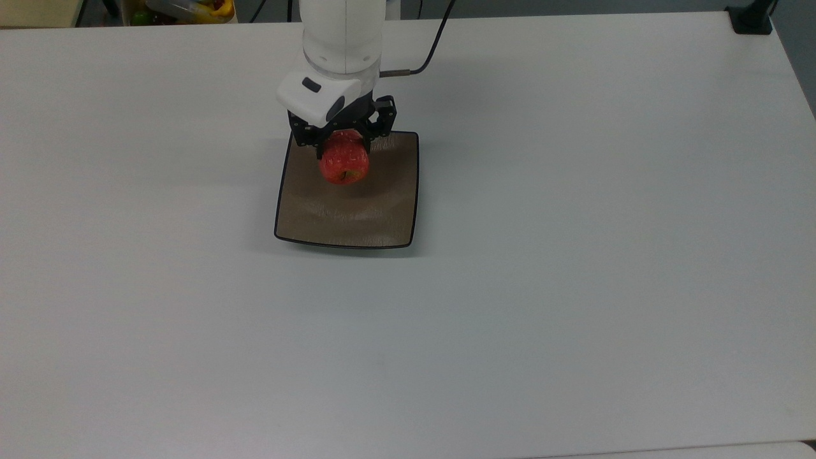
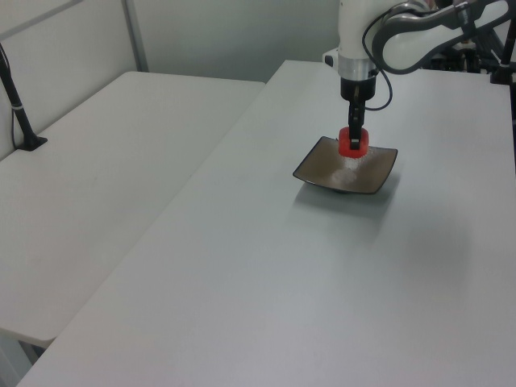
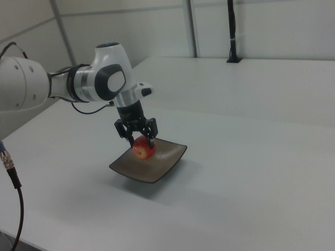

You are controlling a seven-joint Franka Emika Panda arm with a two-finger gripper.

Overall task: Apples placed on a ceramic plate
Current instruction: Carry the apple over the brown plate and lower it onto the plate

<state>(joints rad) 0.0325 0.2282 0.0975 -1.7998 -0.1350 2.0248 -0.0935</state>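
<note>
Arm (image 1: 344, 32) cut off by top view's upper edge; base out of frame in right view too, at the right view's left. Apple (image 1: 343, 163) top hidden under gripper (image 1: 342, 139) body in top view. Plate (image 1: 347, 217) far edge partly covered by gripper + apple. Colourful stuff (image 1: 185, 7) beyond table's far left corner in top view: cropped, can't ID. Apple-to-plate gap: can't tell in top view.
</note>
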